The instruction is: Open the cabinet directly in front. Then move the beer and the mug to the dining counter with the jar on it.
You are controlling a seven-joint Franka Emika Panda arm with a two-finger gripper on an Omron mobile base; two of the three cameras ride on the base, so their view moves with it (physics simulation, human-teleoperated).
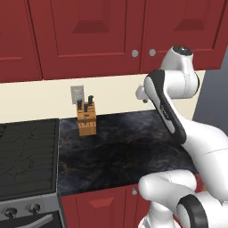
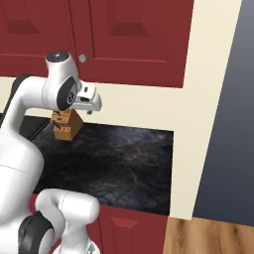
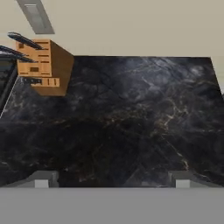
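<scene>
The cabinet (image 1: 133,35) hangs above me, both doors shut and flat to the wall, knobs (image 1: 135,53) side by side at the seam. My fingers (image 3: 41,180) are spread wide over the black surface (image 3: 131,122), knife block (image 3: 43,65) beyond.

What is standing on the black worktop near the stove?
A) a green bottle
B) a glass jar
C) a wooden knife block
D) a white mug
C: a wooden knife block with dark handles sticking out stands at the back of the black worktop, close to the stove and below the closed red cabinet.
</scene>
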